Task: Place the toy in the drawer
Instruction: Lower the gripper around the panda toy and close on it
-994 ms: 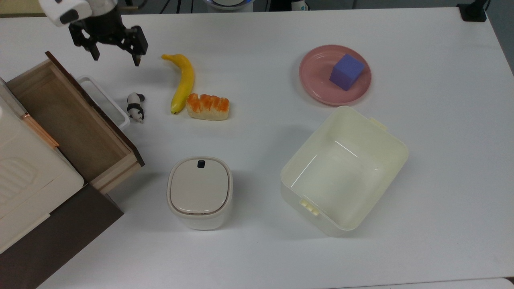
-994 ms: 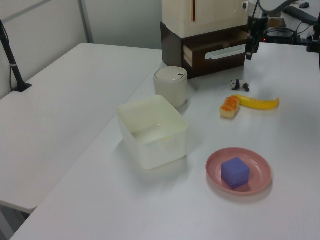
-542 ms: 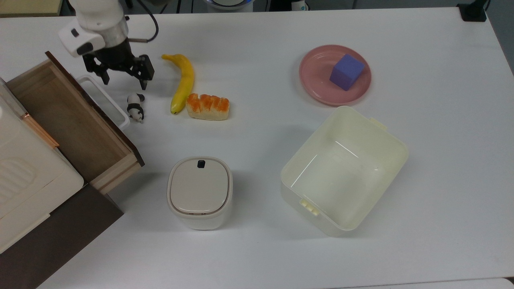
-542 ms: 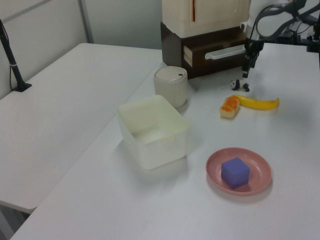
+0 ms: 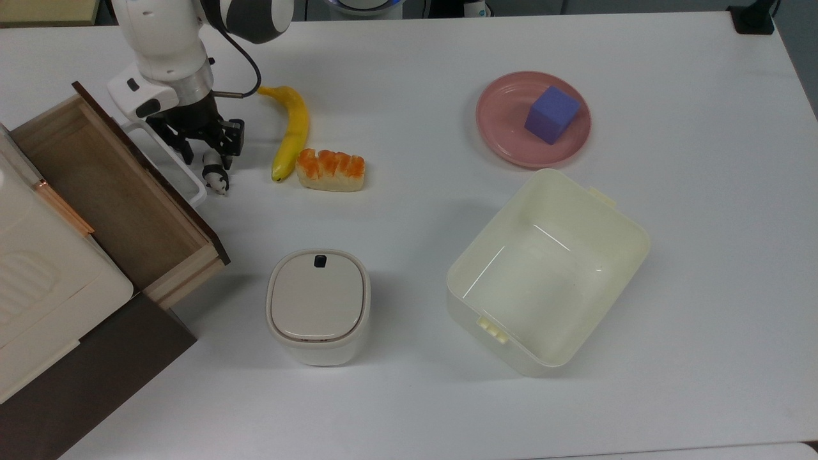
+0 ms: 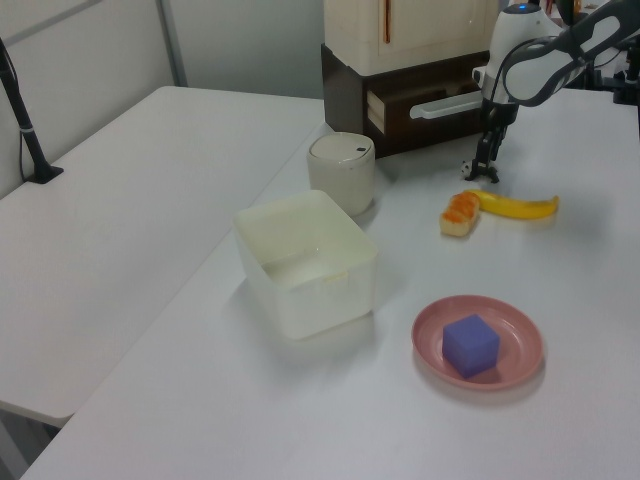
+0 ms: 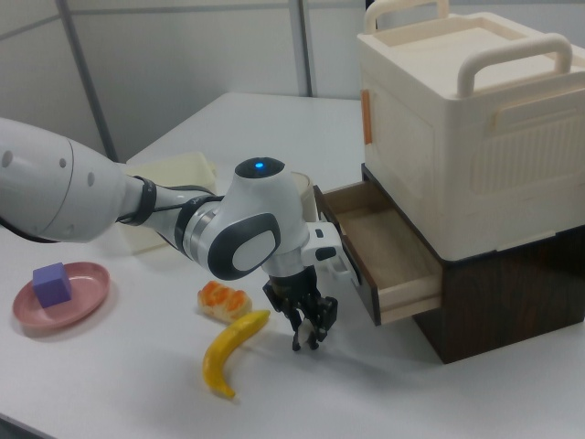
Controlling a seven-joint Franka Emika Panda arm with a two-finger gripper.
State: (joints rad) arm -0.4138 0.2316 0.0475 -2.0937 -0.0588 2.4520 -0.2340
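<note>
Top view: claw [image 5: 206, 153] low over the toy [image 5: 217, 178], fingers apart, straddling its upper end so they can close on it. Toy lies on the surface at the drawer's [image 5: 115, 191] 3 o'clock, beside the white handle [image 5: 167, 160]; drawer stands open to receive it.

Left view: claw [image 6: 484, 168] at the toy's spot, contact unclear.

Right view: claw [image 7: 309, 335] points down, banana [image 7: 230, 351] at 9 o'clock.

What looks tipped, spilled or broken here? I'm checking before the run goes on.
Nothing stands out. The drawer is open, the toy sits on the table under the gripper, and the purple cube rests on its pink plate.
</note>
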